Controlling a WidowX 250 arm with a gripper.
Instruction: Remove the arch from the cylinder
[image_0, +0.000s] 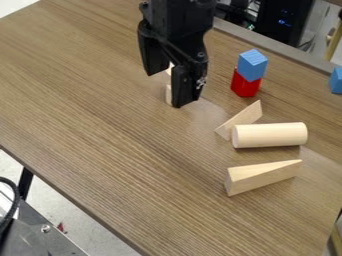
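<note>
Metal panel: at the lower left, a grey metal panel (50, 235) with a bolt, and a black cable (13, 200) curving over its edge.
Wooden wedge: the wedge (260, 178) sits on the wood-grain table (120, 165), its tall end to the left, thinning to the right.
Lying cylinder: the plain wooden cylinder (270, 135) is on its side, just beyond the wedge.
Triangular block: a thin pale triangular block (244, 120) stands at the cylinder's left end, partly behind it.
Gripper: the black gripper (166, 89) hangs over the table, upper middle, its fingers spread apart.
Pale wooden pieces: parts of them (169, 95) show between and beside the fingers, mostly hidden; which is the arch, and whether the fingers touch it, I cannot tell.
Red block: it (245, 84) carries a blue cube (252, 65).
Second blue block: at the right edge (336, 81).
Computer case: black (284, 20), past the table's far edge.
</note>
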